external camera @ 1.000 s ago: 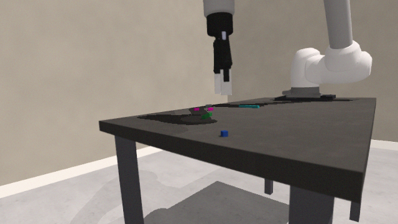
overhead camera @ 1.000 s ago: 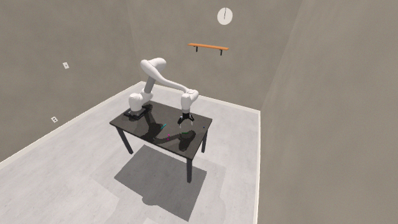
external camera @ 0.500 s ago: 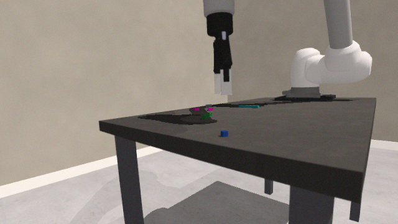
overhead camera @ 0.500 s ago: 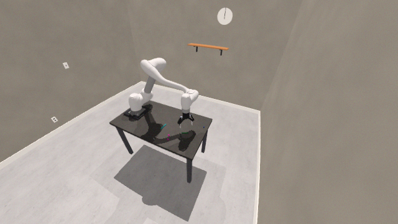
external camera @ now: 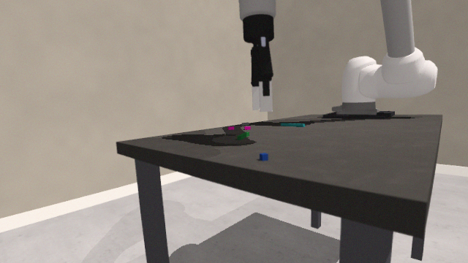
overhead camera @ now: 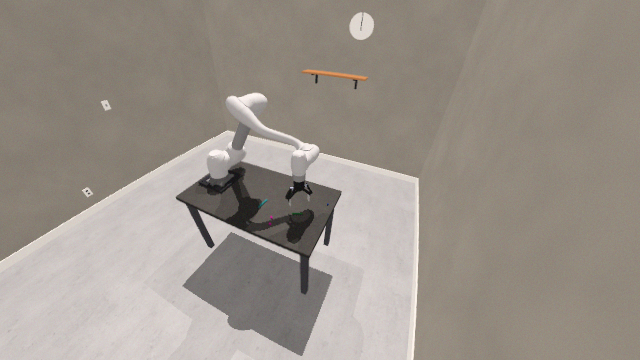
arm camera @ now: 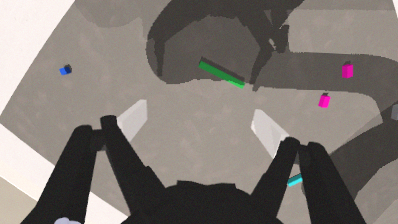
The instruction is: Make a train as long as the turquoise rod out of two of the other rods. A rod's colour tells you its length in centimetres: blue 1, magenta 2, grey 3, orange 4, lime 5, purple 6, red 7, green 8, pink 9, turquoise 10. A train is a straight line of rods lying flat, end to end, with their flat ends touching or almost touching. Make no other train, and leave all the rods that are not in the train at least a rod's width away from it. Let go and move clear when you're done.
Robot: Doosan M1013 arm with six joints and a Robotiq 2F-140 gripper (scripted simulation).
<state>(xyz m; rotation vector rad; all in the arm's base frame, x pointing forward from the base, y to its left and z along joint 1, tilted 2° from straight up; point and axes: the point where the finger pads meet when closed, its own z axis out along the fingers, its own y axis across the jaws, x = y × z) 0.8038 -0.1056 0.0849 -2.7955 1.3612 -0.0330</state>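
My gripper (arm camera: 200, 114) is open and empty, hanging well above the dark table; it also shows in the exterior view (external camera: 262, 98) and the top view (overhead camera: 298, 196). A green rod (arm camera: 221, 73) (external camera: 243, 136) lies flat on the table ahead of the fingers, in the arm's shadow. Two magenta rods (arm camera: 324, 100) (arm camera: 347, 70) lie to its right, apart from each other (external camera: 231, 128) (external camera: 247, 128). The turquoise rod (external camera: 292, 125) lies nearer the robot base; only its tip shows by my right finger (arm camera: 295, 180). A blue rod (arm camera: 64, 70) (external camera: 263, 156) sits alone near the table edge.
A grey rod (arm camera: 394, 112) is half cut off at the wrist view's right edge. The robot base (external camera: 360, 106) stands at the middle of the table's far short edge. The table edge runs close to the blue rod.
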